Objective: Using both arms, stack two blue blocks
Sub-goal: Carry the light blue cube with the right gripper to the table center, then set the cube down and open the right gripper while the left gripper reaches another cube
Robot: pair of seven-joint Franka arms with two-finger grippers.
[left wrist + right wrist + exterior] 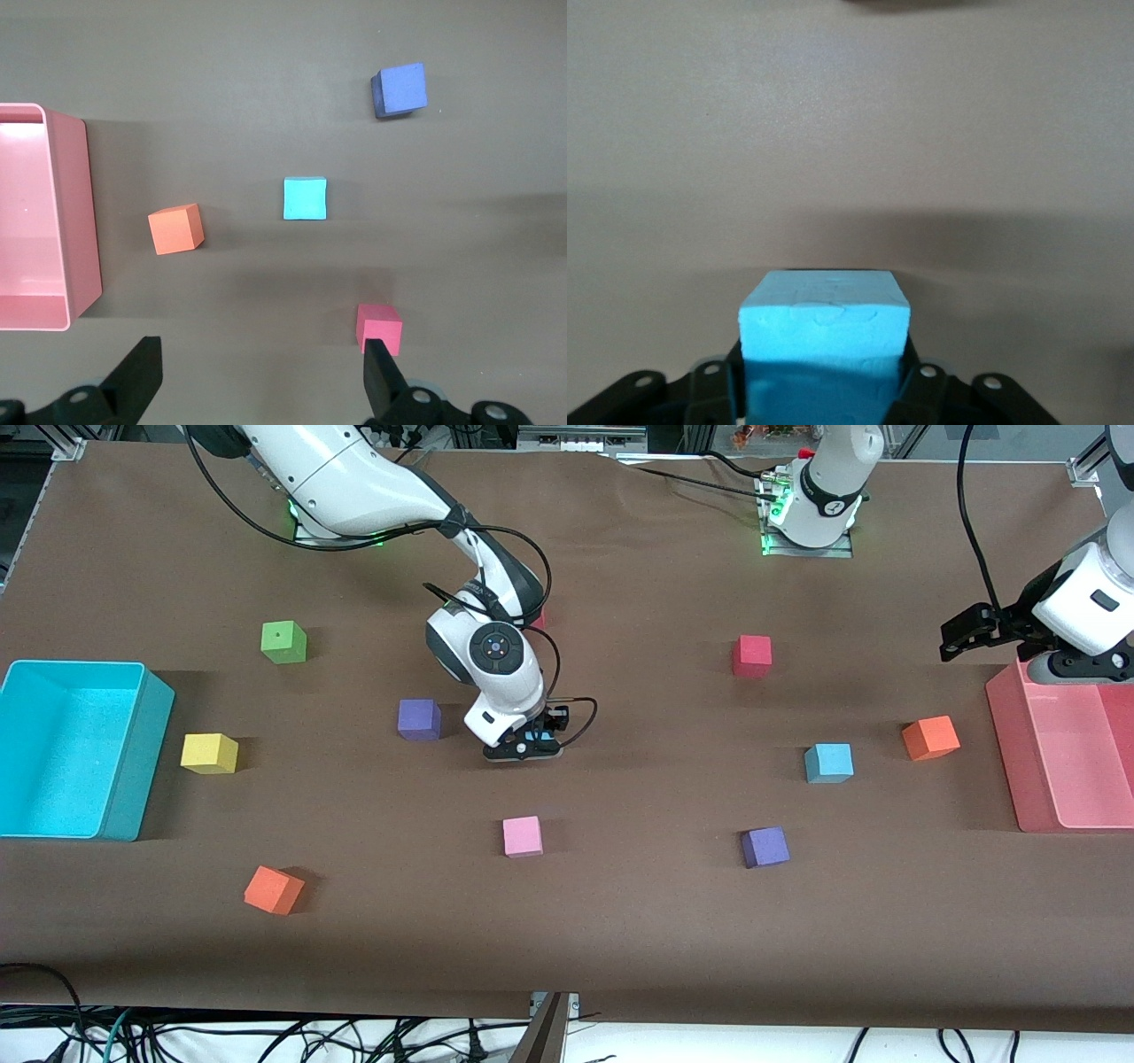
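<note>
One blue block point(824, 341) is pinched by the right gripper point(524, 749) fingers low at mid-table, while the left gripper point(966, 631), fingers spread, is high over the cloth beside the pink bin point(1019, 766).

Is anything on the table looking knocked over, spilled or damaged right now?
Nothing stands out. The loose cubes sit flat on the cloth, including the free blue block. The right gripper holds the other blue block squarely. The left gripper is moving, open, high over the cloth beside the pink bin.

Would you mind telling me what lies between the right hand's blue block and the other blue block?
Nothing: in the front view only bare brown cloth separates the held blue block from the free blue block.
</note>
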